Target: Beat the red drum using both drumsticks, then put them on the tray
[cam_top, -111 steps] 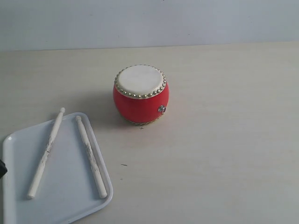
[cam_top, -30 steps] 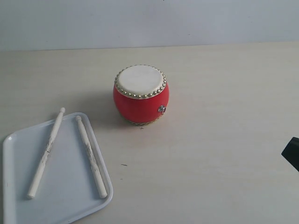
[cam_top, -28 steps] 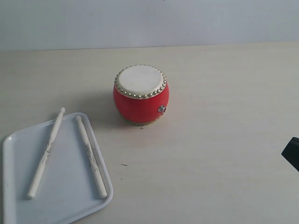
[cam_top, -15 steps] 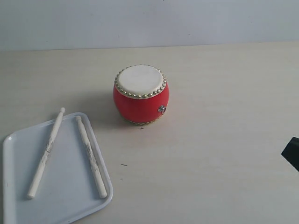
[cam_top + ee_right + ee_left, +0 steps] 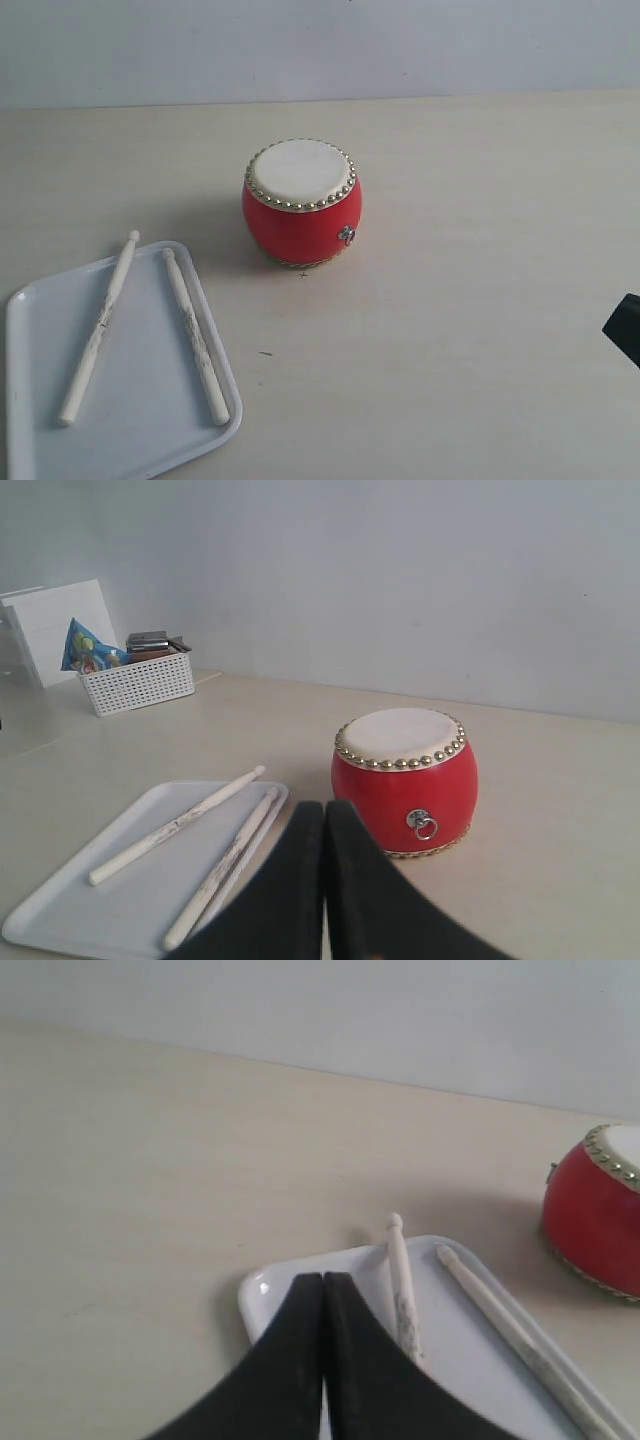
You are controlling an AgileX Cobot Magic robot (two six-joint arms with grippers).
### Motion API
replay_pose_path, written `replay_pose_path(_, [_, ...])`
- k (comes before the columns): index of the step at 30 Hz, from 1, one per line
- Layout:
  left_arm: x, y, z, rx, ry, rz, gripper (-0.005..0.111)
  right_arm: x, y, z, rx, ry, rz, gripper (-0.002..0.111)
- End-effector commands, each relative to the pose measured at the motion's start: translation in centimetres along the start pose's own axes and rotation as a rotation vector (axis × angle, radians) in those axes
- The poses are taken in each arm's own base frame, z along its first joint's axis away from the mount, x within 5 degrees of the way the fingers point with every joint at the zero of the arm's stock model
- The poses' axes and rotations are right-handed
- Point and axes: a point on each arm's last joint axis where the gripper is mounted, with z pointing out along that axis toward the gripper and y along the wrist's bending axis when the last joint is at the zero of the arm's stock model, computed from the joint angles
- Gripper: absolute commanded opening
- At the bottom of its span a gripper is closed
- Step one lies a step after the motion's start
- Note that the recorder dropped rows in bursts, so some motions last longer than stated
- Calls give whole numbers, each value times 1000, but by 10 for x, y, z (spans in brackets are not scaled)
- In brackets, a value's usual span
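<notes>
Sitting upright near the middle of the pale table point(image 5: 450, 300) is the small round red drum point(image 5: 300, 225) with a cream top and gold studs. Nothing touches it. The flat white plastic tray point(image 5: 150, 400) lies near the drum, toward the left front corner of the exterior view. The two thin pale wooden drumsticks lie flat on the tray, side by side with a gap between them, one point(image 5: 98, 330) nearer the left edge and one point(image 5: 195, 335) nearer the drum. Their small knob ends point toward the back of the table. The black left gripper point(image 5: 323, 1280) is pressed tight together and holds nothing. Its tips show in front of a corner of the tray, and both drumsticks lie just past them, not touching. How high it hangs over the tray, I cannot tell. The black right gripper point(image 5: 325, 808) is also pressed tight together with nothing in it. The red drum stands out in front of its tips, apart from them. A white basket point(image 5: 140, 683) full of small things sits far back on the table.
</notes>
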Motion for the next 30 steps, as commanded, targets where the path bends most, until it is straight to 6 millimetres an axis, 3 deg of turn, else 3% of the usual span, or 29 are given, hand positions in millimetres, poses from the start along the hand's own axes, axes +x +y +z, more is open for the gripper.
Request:
replay_pose_path(1, [0, 2, 0, -38, -7, 115, 0, 1, 0, 0, 3, -4, -10, 0])
replay_pose_path(30, [-1, 1, 0, -24, -12, 123, 0, 1, 0, 0, 3, -4, -10, 0])
